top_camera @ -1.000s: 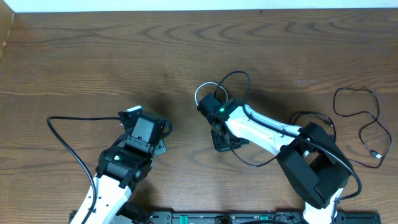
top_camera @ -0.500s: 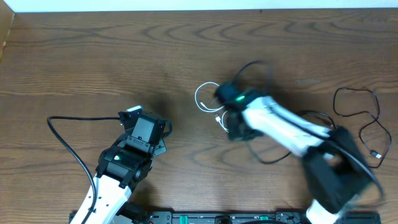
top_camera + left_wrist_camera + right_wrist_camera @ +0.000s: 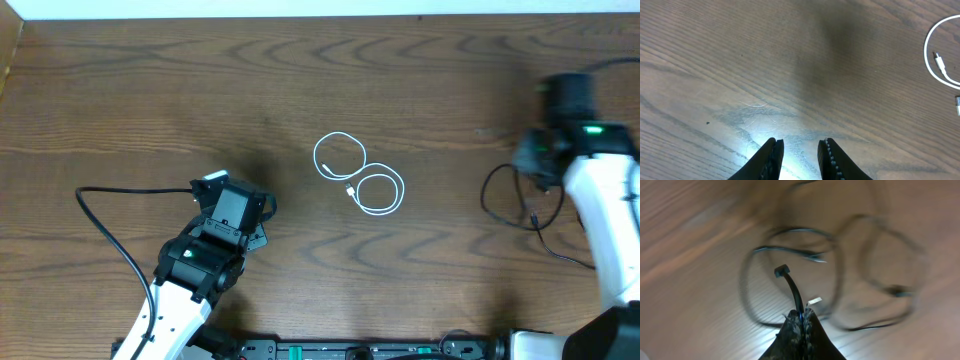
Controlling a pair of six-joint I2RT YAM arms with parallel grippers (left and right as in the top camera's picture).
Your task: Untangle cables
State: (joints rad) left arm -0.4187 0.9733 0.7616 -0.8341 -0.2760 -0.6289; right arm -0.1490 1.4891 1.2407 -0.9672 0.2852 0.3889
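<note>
Right wrist view first: the right gripper (image 3: 801, 315) is pinched tight on a black cable (image 3: 794, 292) close to one plug end. The rest of that cord hangs beyond the fingertips in a couple of loose loops over the wood. The whole shot is smeared, so it's hard to say if those loops cross each other.

Over on the left wrist view, the left gripper (image 3: 800, 145) sits well above the table (image 3: 740, 60), fingers a little apart with nothing between them. Farther out at the right edge is part of the white cable (image 3: 939, 62). From overhead, that one lies alone mid-table in two neat loops, well apart from both arms, with the black one out at the right side.

Looks like the step in hand is carrying the black cord off on its own. To do it well, the arm probably wants to keep that pinch firm, slow down so the loops stop swinging, then lay it flat somewhere far from the white one.
</note>
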